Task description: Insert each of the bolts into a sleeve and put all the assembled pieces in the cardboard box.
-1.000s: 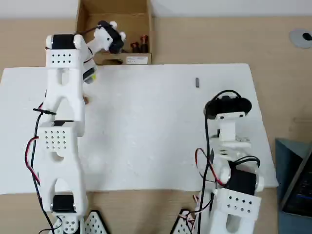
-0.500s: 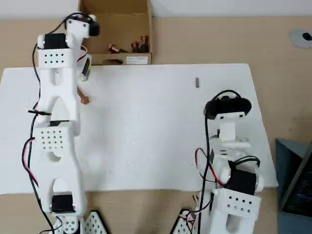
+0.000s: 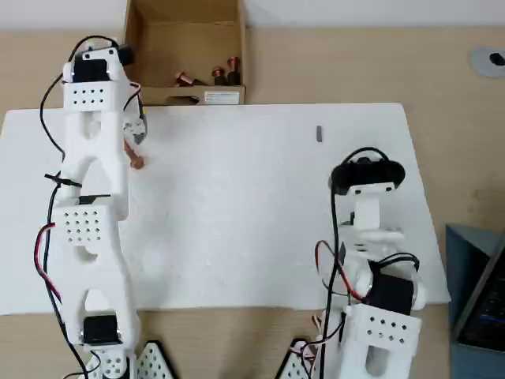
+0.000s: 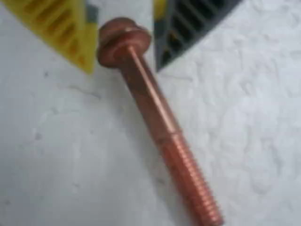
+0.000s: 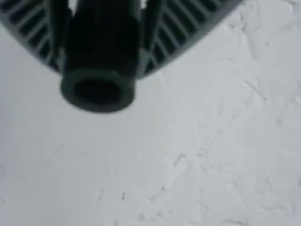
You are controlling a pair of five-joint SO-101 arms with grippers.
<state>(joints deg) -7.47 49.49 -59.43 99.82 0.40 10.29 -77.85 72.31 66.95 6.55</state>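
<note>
White mat (image 3: 260, 205); left wrist view: bolt (image 4: 155, 117); right wrist view: sleeve (image 5: 99, 89) held.

Left claw (image 4: 123, 66) agape, right claw (image 5: 102, 70) tight around sleeve (image 5: 101, 47)

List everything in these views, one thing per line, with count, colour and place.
cardboard box: one, brown, at the table's far edge beyond the mat.
copper pieces: apparently three, copper, inside the box against its near wall.
loose bolt: one, copper, lying on the mat with its head between the left gripper's fingers.
loose sleeve: one, dark, on the mat near its far edge.
held sleeve: one, dark, in the right gripper.
mat: one, white, covering the table's middle.
table: one, wood-coloured.
grey disc: one, far right corner.
laptop: one, dark, right edge.
left gripper: yellow and black fingers, open.
right gripper: dark, shut.
</note>
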